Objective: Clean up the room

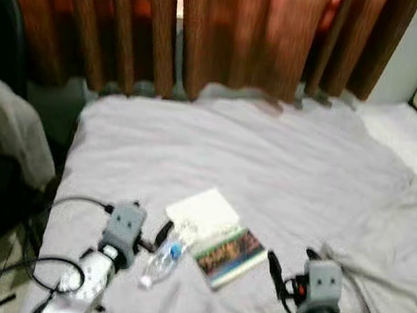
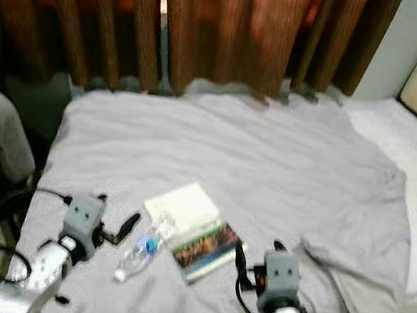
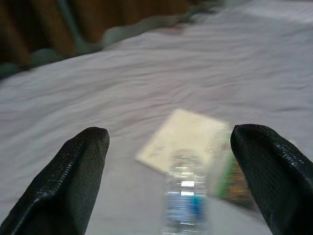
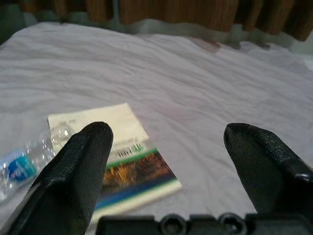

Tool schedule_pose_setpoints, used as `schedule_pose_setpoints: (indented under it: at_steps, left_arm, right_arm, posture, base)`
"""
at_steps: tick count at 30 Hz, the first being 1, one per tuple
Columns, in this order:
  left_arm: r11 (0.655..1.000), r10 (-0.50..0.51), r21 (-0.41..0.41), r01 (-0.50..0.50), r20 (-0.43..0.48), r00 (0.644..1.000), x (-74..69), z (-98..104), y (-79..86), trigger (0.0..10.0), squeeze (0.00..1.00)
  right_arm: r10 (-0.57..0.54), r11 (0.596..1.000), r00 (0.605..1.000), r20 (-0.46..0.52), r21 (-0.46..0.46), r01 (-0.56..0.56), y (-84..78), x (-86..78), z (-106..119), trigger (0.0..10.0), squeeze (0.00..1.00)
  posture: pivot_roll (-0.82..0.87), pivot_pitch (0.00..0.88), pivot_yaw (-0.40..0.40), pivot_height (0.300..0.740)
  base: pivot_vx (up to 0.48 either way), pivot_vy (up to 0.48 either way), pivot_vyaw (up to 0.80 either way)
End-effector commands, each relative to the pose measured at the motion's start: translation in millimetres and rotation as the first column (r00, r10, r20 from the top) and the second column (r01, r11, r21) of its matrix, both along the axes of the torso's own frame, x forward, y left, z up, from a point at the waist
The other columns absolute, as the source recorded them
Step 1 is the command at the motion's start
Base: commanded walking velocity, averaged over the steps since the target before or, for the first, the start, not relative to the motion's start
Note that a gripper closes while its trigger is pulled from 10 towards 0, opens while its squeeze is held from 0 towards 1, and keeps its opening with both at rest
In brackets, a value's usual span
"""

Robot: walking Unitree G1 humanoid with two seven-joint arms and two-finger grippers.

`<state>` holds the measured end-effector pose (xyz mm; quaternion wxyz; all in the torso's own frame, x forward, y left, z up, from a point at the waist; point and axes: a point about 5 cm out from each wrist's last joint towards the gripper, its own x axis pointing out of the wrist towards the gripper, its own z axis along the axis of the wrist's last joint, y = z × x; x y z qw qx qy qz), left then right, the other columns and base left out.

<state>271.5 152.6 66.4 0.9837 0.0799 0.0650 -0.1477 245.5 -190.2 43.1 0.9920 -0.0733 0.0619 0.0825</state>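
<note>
i see both jaws apart: left gripper (image 3: pixel 168 181) facing the bottle (image 1: pixel 163 260), right gripper (image 4: pixel 166 166) near the book (image 1: pixel 215 237).

Grey bedspread (image 1: pixel 271 159), clear bottle (image 1: pixel 163 260) (blue label), green-striped booklet (image 1: pixel 230 255), brown curtains (image 1: pixel 237 26).

We pick out no readable text here. The booklet (image 4: pixel 128 172) on the bed carries dark lettering above its green band, too blurred to spell out. The bottle (image 1: pixel 163 261) wears a blue label, and we make out no words on it either.
</note>
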Motion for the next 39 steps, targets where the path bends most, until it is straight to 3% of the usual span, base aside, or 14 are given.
schedule_pose_setpoints:
  at_steps: [1, 9, 18, 27, 30, 34, 36, 37, 39]
  left_arm:
    - [0.998, 0.051, 0.030, -0.049, -0.044, 0.998, -2.3, -8, 11.3, 10.0, 0.00]
    - [1.000, -0.009, -0.014, 0.008, -0.029, 1.000, -7.5, -10, -4.2, 10.0, 0.00]
    - [1.000, -0.006, 0.011, 0.006, -0.047, 0.999, -3.4, -16, 0.3, 10.0, 0.00]
    - [0.987, 0.137, 0.091, -0.130, -0.076, 0.988, 9.9, -24, 18.1, 10.0, 0.00]
    - [0.978, 0.169, 0.138, -0.155, -0.098, 0.981, 22.5, -27, 31.8, 10.0, 0.00]
    - [0.971, 0.159, 0.199, -0.134, -0.118, 0.980, 39.9, -24, 33.1, 10.0, 0.00]
    - [0.960, 0.147, 0.254, -0.117, -0.104, 0.984, 55.0, -16, 31.2, 10.0, 0.00]
    - [0.960, 0.147, 0.254, -0.117, -0.104, 0.984, 55.0, -16, 31.2, 10.0, 0.00]
    - [0.953, 0.154, 0.276, -0.121, -0.099, 0.983, 66.0, -8, 31.7, 10.0, 0.00]
  right_arm:
    - [0.018, 1.000, 1.000, 0.004, -0.003, -0.018, 5.6, 2.2, 1, 10.0, 0.00]
    - [-0.006, 1.000, 1.000, 0.000, 0.005, 0.006, 4.1, -0.1, -1, 10.0, 0.00]
    - [0.001, 1.000, 1.000, -0.006, -0.015, -0.001, -0.7, -5.2, -1, 10.0, 0.00]
    - [0.006, 1.000, 1.000, -0.003, -0.023, -0.006, -3.2, -6.3, 1, 10.0, 0.00]
    - [0.026, 1.000, 0.999, -0.019, -0.002, -0.026, -4.5, -10.8, 2, 10.0, 0.00]
    - [0.065, 0.998, 0.997, -0.031, -0.001, -0.065, -8.5, -26.5, 13, 10.0, 0.00]
    - [0.113, 0.994, 0.993, -0.044, -0.001, -0.113, -4.6, -38.9, 22, 10.0, 0.00]
    - [0.113, 0.994, 0.993, -0.044, -0.001, -0.113, -4.6, -38.9, 22, 10.0, 0.00]
    - [0.157, 0.988, 0.986, -0.050, 0.011, -0.157, 1.3, -49.2, 33, 10.0, 0.00]
  posture:
    - [-0.03, 0.019, 0.003, 0.740]
    - [-0.04, 0.013, 0.013, 0.740]
    - [-0.06, 0.019, 0.009, 0.740]
    - [-0.08, 0.014, 0.008, 0.740]
    - [-0.09, 0.049, -0.003, 0.740]
    - [-0.16, 0.211, -0.039, 0.740]
    - [-0.20, 0.295, -0.063, 0.740]
    - [-0.20, 0.295, -0.063, 0.740]
    - [-0.25, 0.386, -0.092, 0.740]
  base:
    - [0.000, 0.000, 0.00]
    - [0.093, -0.318, 0.00]
    - [0.252, -0.404, 0.00]
    - [0.144, -0.155, 0.00]
    - [0.000, 0.000, 0.00]
    - [0.000, 0.000, 0.00]
    - [0.000, 0.000, 0.00]
    - [0.000, 0.000, 0.00]
    - [0.000, 0.000, 0.00]
